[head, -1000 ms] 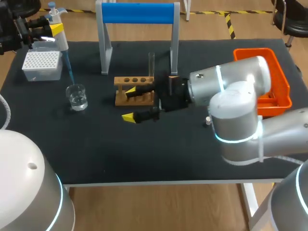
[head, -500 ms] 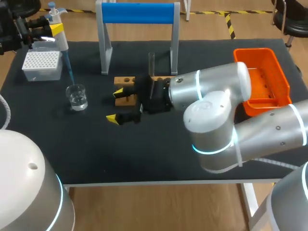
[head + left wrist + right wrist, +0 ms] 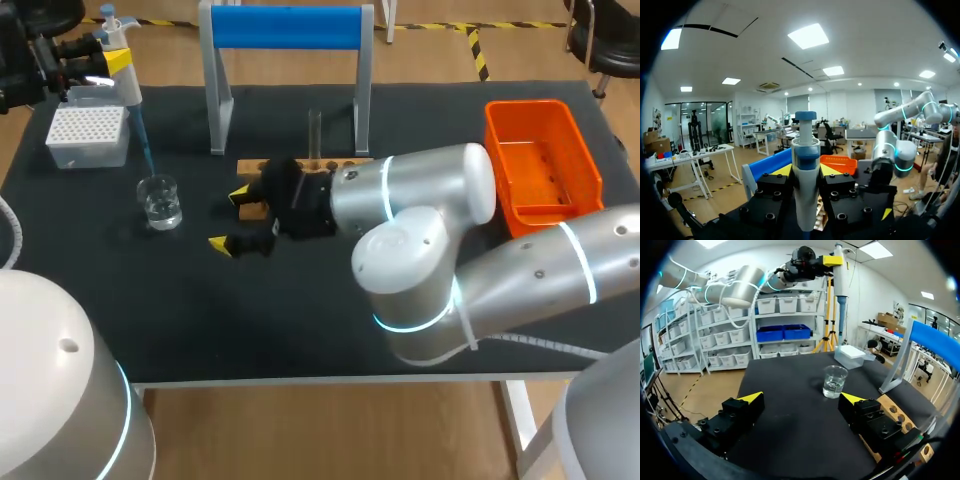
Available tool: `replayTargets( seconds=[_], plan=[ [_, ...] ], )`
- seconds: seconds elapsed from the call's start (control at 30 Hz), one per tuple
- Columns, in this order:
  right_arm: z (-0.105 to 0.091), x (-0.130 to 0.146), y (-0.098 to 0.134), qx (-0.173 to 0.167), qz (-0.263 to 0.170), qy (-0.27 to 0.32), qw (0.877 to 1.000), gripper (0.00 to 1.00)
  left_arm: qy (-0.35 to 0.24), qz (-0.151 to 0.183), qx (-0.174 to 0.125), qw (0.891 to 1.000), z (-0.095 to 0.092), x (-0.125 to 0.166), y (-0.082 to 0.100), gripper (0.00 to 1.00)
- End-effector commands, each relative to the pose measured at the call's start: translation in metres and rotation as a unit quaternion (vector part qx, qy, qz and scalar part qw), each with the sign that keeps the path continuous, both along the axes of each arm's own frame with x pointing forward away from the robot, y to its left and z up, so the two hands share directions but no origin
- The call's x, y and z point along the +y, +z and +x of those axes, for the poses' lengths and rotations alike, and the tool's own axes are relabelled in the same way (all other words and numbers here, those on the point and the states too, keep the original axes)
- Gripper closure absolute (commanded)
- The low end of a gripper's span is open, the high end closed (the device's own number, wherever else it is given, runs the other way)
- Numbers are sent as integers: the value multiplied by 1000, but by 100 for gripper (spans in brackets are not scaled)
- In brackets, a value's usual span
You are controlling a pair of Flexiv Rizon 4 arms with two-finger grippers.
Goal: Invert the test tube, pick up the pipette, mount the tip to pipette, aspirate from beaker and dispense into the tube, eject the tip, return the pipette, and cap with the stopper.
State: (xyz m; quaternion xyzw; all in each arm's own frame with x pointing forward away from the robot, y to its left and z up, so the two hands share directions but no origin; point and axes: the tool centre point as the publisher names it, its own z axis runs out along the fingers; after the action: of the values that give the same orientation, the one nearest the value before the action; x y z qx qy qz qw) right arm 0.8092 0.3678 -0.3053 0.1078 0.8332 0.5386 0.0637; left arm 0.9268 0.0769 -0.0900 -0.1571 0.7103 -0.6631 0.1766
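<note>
The left gripper [image 3: 805, 172] clamps the pipette [image 3: 126, 85] upright at upper left, its tip [image 3: 145, 150] pointing straight down at the beaker [image 3: 160, 201] beneath. The right gripper [image 3: 231, 219], open and empty, sits mid-frame, with the beaker further left.

High overview, wrist close-ups, shared beaker [image 3: 160, 201]

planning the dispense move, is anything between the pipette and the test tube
Likely yes: the open right hand hovers beside the rack, between the pipette by the beaker and the test tube.
</note>
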Motion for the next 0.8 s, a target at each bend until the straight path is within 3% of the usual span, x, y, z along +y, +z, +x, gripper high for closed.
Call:
replayTargets(
  seconds=[0.03,0.5,0.8],
  plan=[
    [5,7,-5,-13,1,-22,1000,0,1,0,-1,1000,-1,-1,0,100],
    [17,9,-5,-54,-13,-55,997,0,1,0,-1,1000,-1,-1,0,100],
    [22,8,-10,-45,-4,-71,996,0,1,0,-1,1000,-1,-1,0,100]
  ],
)
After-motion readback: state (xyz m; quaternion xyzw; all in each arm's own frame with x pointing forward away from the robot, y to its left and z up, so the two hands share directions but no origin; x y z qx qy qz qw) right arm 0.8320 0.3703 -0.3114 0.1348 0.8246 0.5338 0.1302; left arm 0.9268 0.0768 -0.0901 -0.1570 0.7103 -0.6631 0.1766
